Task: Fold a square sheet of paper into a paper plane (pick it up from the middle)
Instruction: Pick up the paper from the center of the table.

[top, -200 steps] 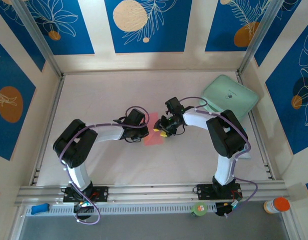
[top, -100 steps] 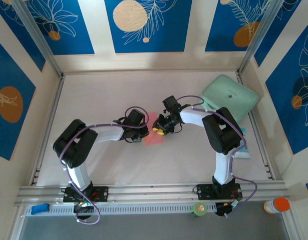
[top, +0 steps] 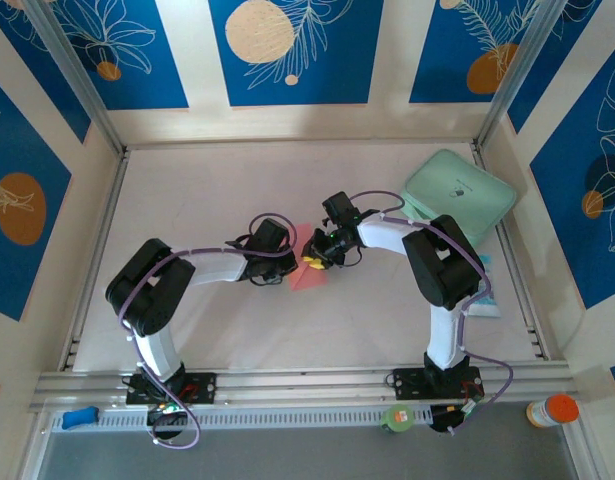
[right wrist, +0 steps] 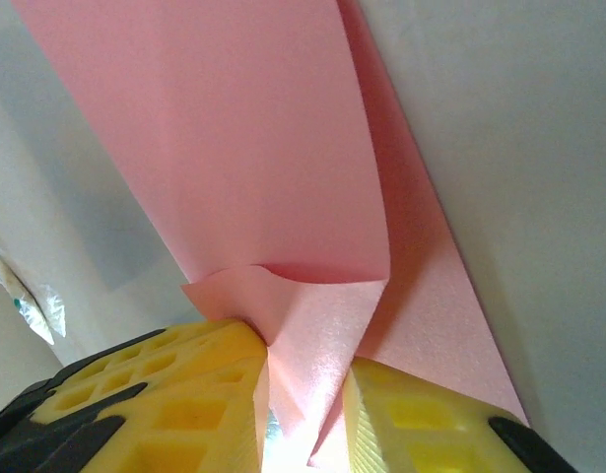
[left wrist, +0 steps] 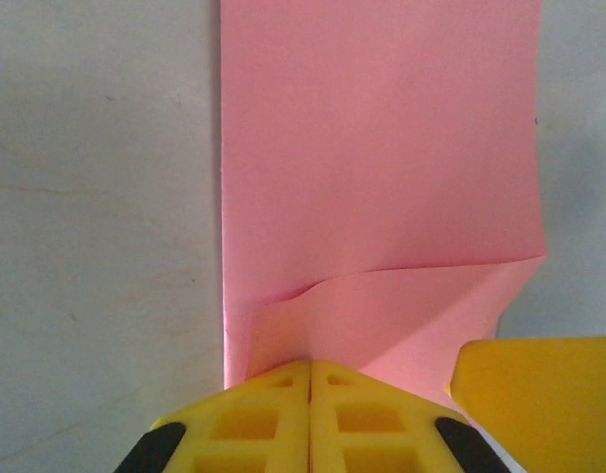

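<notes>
We are mid-fold: our left gripper [left wrist: 310, 379], pressed together, pins the pink paper [left wrist: 381, 158]; our right gripper [right wrist: 304, 394] is closing on its lifted corner, ready to crease.

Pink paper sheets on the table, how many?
1. The salmon-pink square sheet of paper lies mid-table, between the left gripper and the right gripper. Others may be hidden under the arms.

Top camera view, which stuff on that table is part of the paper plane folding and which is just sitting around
In the job: pink paper sheet, left gripper, right gripper.

Lying about: mint-green pad, orange-capped bottle, blue object.
</notes>
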Robot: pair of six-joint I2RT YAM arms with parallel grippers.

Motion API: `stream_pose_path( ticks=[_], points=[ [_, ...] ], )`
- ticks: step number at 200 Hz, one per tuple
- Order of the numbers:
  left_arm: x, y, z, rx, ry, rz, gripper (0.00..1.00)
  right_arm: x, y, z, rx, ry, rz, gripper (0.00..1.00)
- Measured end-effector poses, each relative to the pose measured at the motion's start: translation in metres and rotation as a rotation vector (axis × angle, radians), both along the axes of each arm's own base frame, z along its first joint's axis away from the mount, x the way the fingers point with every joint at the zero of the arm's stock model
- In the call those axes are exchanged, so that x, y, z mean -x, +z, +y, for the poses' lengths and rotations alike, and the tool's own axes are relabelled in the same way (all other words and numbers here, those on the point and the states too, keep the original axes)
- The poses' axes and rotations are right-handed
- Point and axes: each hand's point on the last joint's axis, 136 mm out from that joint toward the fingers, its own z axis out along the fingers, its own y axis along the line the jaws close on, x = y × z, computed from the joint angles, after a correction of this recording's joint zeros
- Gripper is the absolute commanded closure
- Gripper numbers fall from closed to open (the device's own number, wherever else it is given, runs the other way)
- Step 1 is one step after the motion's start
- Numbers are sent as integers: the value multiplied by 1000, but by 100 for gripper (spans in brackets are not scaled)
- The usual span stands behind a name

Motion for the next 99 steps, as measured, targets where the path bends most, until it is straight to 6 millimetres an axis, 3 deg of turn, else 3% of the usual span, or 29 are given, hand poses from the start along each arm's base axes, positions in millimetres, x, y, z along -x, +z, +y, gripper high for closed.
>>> stream_pose_path(
  ticks=[99],
  points=[
    [0,0,0,20,10,13,92,7,-8,11,-60,95,-98,90]
  ],
)
